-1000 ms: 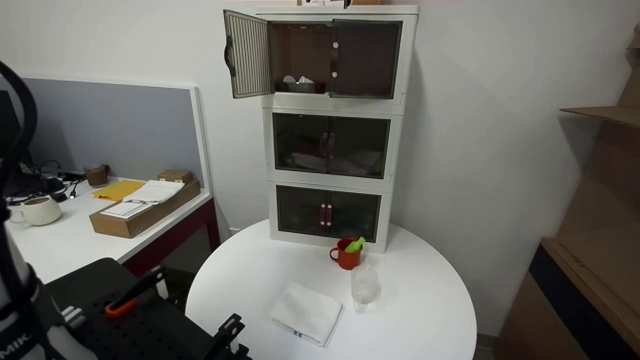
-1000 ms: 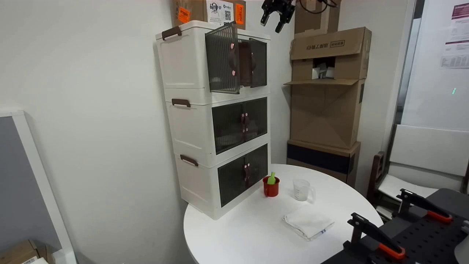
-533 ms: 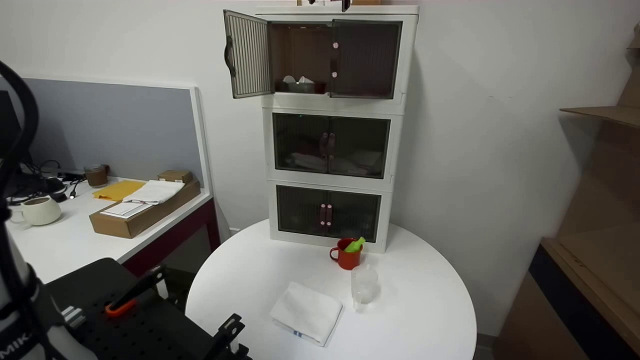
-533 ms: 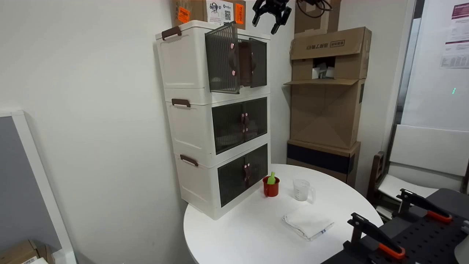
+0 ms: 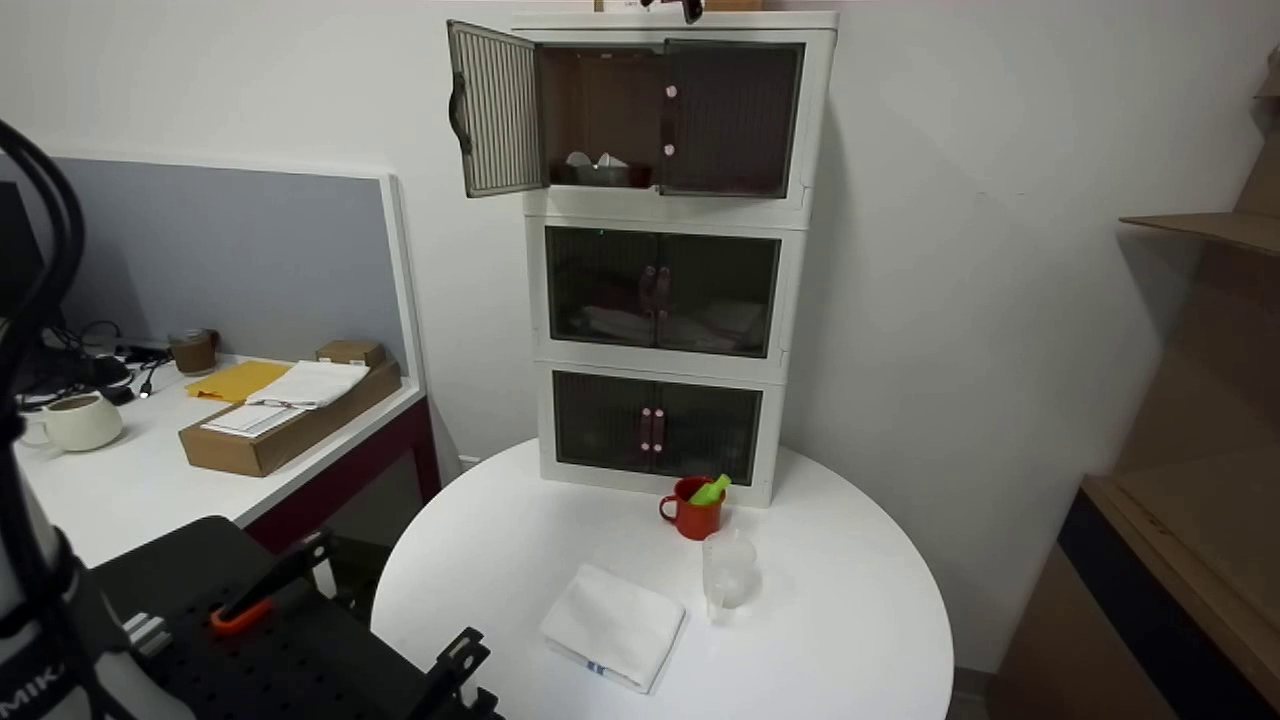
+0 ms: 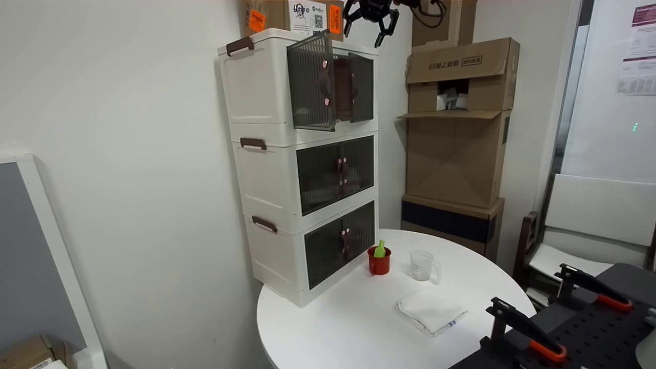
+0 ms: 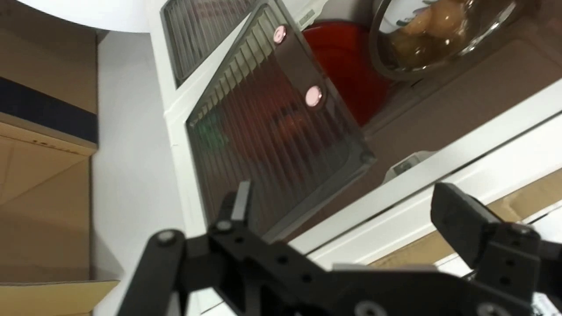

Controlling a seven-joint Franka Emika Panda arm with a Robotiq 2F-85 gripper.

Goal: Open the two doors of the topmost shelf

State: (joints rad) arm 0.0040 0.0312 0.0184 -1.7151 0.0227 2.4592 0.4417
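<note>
In an exterior view the gripper point(image 6: 362, 39) is cropped along its upper part; it points down near the top front corner of the cabinet point(image 6: 259, 82), fingers spread, having shifted towards the cabinet since a second ago. The wide-open door point(image 6: 308, 84) screens much of the topmost shelf point(image 6: 342, 84); the ajar door point(image 6: 363, 87) stands at the cabinet's far side, both unmoved. In an exterior view the gripper shows only as a dark bit at the cabinet's top, pale pieces point(image 5: 579, 159) in the topmost shelf are too small to name, and the arm point(image 5: 20, 660), well apart from the cabinet, is cut off. In the wrist view the fingers stand well apart by the cabinet's top; whether one touches the ajar door, I cannot tell. A bowl point(image 7: 401, 73) in the topmost shelf is cropped.
</note>
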